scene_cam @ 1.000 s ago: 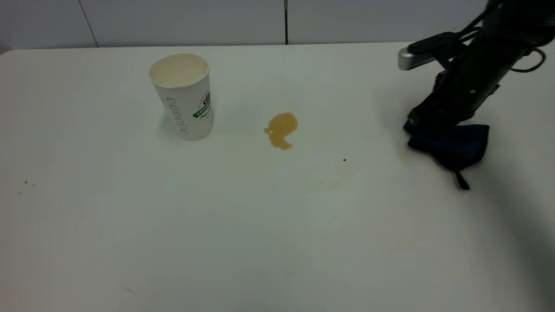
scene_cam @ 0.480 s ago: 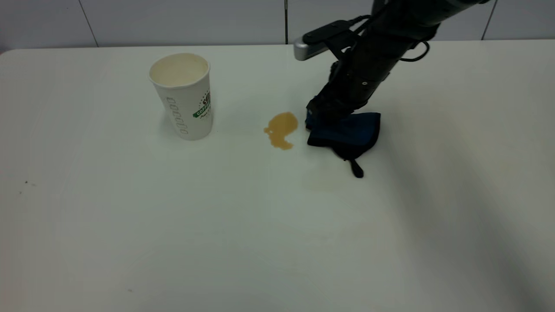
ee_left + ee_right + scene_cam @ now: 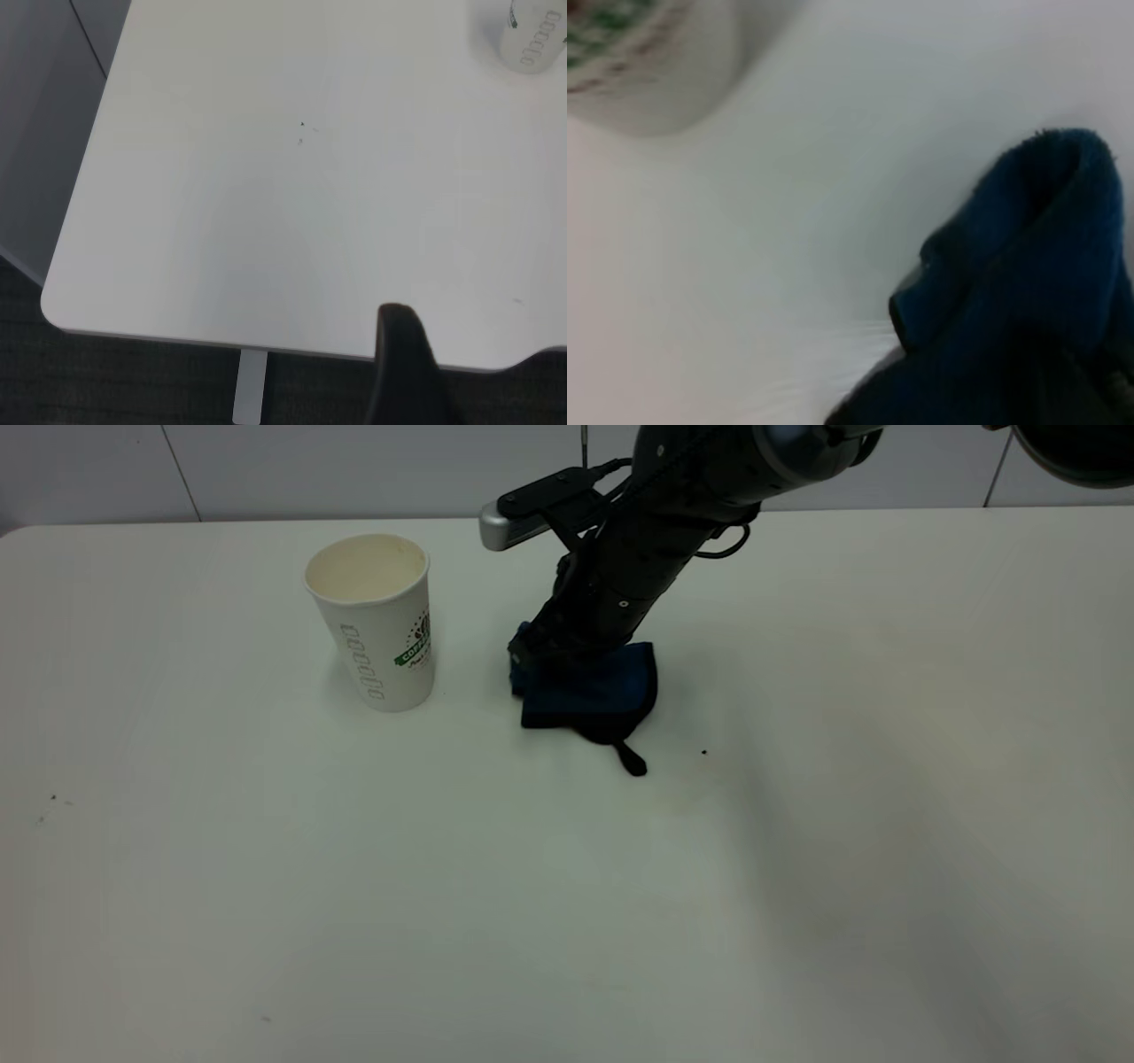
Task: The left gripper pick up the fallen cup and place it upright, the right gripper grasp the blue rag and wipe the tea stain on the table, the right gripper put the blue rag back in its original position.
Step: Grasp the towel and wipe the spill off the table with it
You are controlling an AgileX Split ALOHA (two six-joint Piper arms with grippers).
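The white paper cup [image 3: 376,624] stands upright on the table [image 3: 354,886], left of centre. My right gripper [image 3: 524,657] is shut on the blue rag [image 3: 598,686] and presses it onto the table just right of the cup. The rag's black loop tab [image 3: 631,760] trails toward the front. The tea stain is hidden under the rag. In the right wrist view the rag [image 3: 1045,230] fills one side and the cup [image 3: 638,62] is close by. My left gripper is out of the exterior view. Only a dark part of it [image 3: 403,372] shows in the left wrist view, over the table's edge.
The left wrist view shows the table's rounded corner [image 3: 55,305], the dark floor beyond it, and the cup [image 3: 532,40] far off. A tiny black speck [image 3: 704,752] lies right of the rag. A grey wall runs behind the table's far edge.
My right gripper has dragged the rag leftward from the table's right side onto the tea stain, which is now covered. The cup has not moved.
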